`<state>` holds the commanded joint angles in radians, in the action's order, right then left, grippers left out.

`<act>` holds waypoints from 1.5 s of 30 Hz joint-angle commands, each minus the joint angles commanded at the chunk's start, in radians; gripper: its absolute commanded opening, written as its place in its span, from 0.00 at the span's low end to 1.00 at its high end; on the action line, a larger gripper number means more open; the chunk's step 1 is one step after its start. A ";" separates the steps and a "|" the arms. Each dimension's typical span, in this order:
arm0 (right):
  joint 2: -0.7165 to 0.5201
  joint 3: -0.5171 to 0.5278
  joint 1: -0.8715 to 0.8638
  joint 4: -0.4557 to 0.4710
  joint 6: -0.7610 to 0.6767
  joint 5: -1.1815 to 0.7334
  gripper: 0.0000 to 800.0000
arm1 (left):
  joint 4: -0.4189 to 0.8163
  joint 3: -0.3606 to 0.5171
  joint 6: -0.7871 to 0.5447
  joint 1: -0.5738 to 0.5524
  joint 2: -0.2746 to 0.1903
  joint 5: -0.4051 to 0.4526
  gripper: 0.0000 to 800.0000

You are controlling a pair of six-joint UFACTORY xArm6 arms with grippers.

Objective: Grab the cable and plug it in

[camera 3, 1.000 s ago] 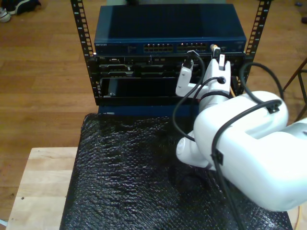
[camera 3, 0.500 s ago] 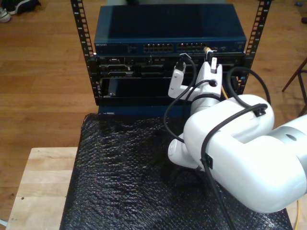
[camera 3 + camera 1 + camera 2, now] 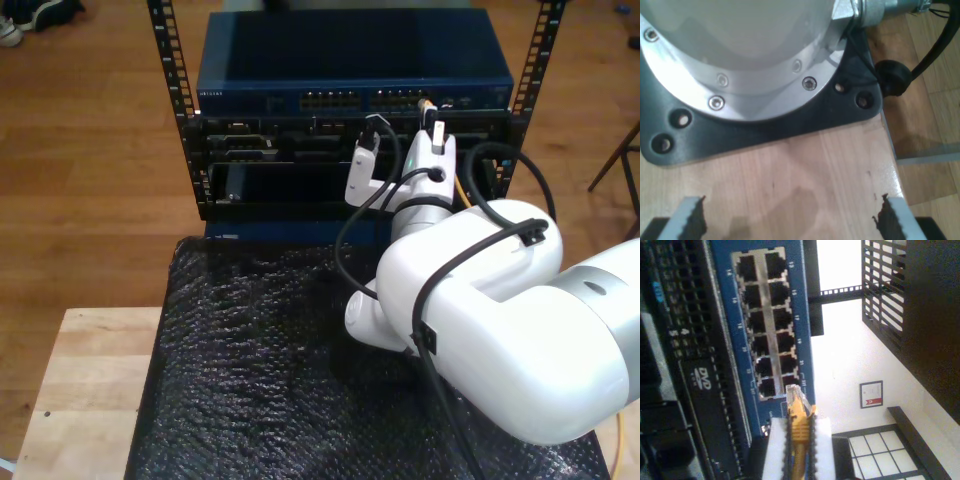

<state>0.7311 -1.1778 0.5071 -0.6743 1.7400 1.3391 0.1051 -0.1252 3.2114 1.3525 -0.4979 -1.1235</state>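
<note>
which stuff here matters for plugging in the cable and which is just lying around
Part of the job:
- cable, its plug tip just short of the ports
- my second gripper, shut on the cable
- blue network switch, with its port block

Just there:
- black bubble wrap
- wooden table
- shoe on the floor
- my first gripper, open over a wooden surface

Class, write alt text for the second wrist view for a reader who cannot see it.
My second gripper holds the yellow cable between its white fingers, the clear-tipped plug just short of a port block on the blue network switch. A DVD drive sits beside the switch.
</note>
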 joint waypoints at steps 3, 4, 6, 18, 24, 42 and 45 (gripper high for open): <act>0.006 -0.009 0.000 0.000 0.012 0.000 0.00 | 0.000 0.000 0.000 0.000 0.000 0.000 1.00; 0.006 -0.011 0.000 0.000 0.025 0.000 0.00 | 0.000 0.000 0.000 0.000 0.000 0.000 1.00; 0.006 -0.012 0.000 -0.002 0.043 0.000 0.00 | 0.000 0.000 0.000 0.000 0.000 0.000 1.00; 0.028 -0.049 0.000 -0.028 0.075 -0.002 0.00 | 0.000 0.000 0.000 0.000 0.000 0.000 1.00; 0.035 -0.068 -0.002 -0.028 0.077 -0.003 0.00 | 0.000 0.000 0.000 0.000 0.000 -0.002 1.00; 0.061 -0.101 -0.006 -0.026 0.077 -0.006 0.00 | 0.000 0.000 0.000 0.000 0.000 0.000 1.00; 0.063 -0.101 -0.008 -0.026 0.077 -0.006 0.00 | 0.000 0.000 0.000 0.000 0.000 0.000 1.00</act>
<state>0.7940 -1.2791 0.4994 -0.7004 1.8167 1.3330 0.1051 -0.1252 3.2114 1.3525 -0.4979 -1.1235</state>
